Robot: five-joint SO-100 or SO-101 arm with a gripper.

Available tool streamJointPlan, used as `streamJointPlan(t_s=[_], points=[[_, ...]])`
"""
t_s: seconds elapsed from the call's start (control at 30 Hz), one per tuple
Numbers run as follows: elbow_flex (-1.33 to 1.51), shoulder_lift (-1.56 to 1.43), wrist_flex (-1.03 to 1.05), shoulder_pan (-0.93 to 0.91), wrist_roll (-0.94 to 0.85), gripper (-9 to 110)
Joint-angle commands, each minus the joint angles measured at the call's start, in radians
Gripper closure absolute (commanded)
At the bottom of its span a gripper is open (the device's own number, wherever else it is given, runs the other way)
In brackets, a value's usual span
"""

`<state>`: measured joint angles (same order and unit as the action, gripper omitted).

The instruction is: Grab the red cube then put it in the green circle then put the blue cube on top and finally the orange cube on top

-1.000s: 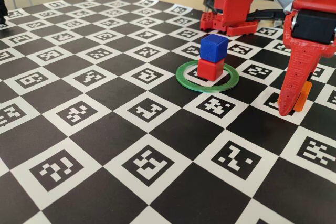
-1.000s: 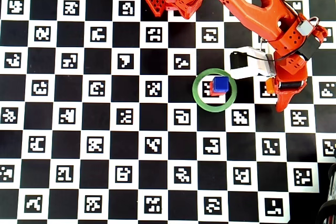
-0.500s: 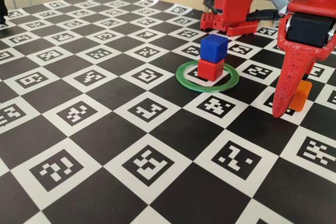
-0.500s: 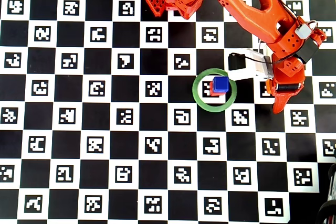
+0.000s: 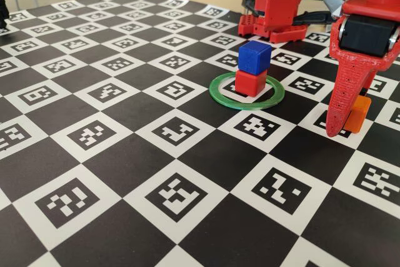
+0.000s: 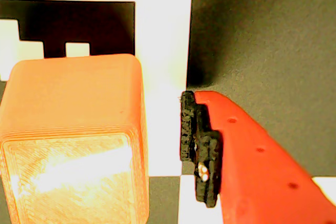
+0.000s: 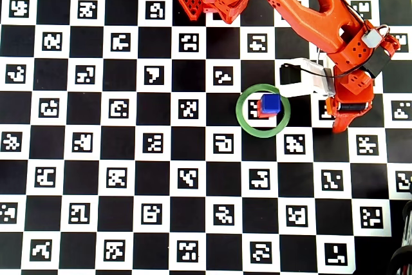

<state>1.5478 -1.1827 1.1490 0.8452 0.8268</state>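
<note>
The red cube (image 5: 250,83) sits inside the green circle (image 5: 247,100), and the blue cube (image 5: 254,56) rests on top of it; the overhead view shows the blue cube (image 7: 270,103) within the green circle (image 7: 245,120). To the right in the fixed view, the orange cube (image 5: 357,114) stands on the board. My gripper (image 5: 347,124) reaches down around it, open. In the wrist view the orange cube (image 6: 73,135) fills the left, and a strip of board separates it from the padded red finger (image 6: 247,171). The other finger is out of that view.
The arm's red base (image 5: 278,10) stands at the back of the checkered marker board (image 5: 169,173), behind the stack. A white camera mount (image 7: 309,78) on the wrist hangs close to the right of the green circle.
The gripper has shifted slightly left in the fixed view and settled around the orange cube, which now shows more beside the front finger. The red and blue stack has not moved.
</note>
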Motion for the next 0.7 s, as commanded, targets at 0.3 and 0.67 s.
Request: streamJointPlan(t_s=[0.3,0.67], points=[[-0.037,-0.029,-0.015,-0.006,0.009,94],[-0.239,-0.092,0.225,-0.017,-0.025,94]])
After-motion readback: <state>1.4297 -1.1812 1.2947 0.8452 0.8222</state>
